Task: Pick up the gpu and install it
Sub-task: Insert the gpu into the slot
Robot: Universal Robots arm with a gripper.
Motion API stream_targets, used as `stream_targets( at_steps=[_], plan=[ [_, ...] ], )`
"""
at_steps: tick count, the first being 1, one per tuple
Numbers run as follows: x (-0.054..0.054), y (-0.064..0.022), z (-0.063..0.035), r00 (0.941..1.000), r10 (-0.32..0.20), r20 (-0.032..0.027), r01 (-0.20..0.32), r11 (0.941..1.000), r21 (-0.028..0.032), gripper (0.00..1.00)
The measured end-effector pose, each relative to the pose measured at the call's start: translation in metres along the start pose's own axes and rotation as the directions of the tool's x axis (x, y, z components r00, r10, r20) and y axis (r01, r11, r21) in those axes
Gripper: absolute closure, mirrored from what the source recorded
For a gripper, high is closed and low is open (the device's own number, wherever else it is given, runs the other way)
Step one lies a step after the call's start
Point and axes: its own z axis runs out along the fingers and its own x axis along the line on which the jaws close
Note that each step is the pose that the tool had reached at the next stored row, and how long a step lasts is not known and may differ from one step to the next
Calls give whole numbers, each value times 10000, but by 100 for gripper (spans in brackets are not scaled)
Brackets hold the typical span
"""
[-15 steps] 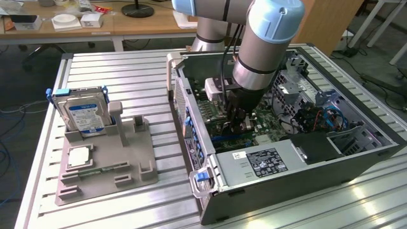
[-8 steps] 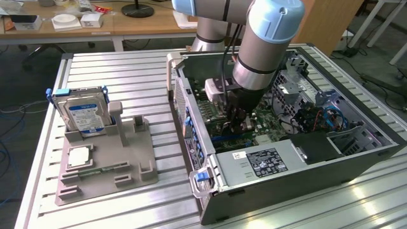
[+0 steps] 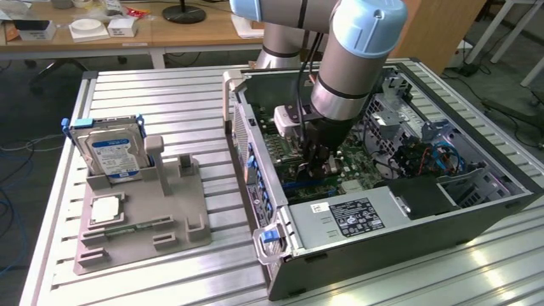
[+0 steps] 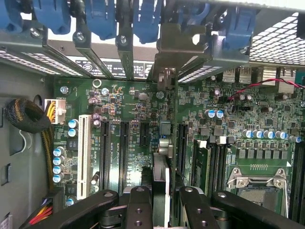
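Observation:
My gripper (image 3: 318, 167) is down inside the open computer case (image 3: 383, 223), over the green motherboard (image 3: 361, 175). In the wrist view the gripper (image 4: 162, 198) is shut on the gpu (image 4: 162, 157), a thin dark card seen edge-on between the two black fingers (image 4: 138, 205). The card stands upright over the motherboard (image 4: 143, 105), among the long black expansion slots (image 4: 124, 152). Its pale metal bracket (image 4: 167, 45) reaches the row of rear slot openings with blue clips (image 4: 100, 19). Whether the card's edge sits in a slot I cannot tell.
On the exterior view's left, a grey fixture (image 3: 170, 220) holds an upright silver hard drive (image 3: 114, 153), a square processor chip (image 3: 106, 209) and a narrow green memory stick (image 3: 140, 224). Inside the case are cables (image 3: 425, 159), a processor socket (image 4: 259, 179) and a braided cable bundle (image 4: 28, 119).

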Motion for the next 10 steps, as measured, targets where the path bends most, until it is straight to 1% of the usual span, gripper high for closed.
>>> stream_targets(
  at_steps=[7, 10],
  plan=[
    [0, -1, 0, 10000, 5, -1, -5, 10000, -1, 73],
    [1, -21, 0, 10000, 69, -1, -69, 10000, 1, 73]
  ],
)
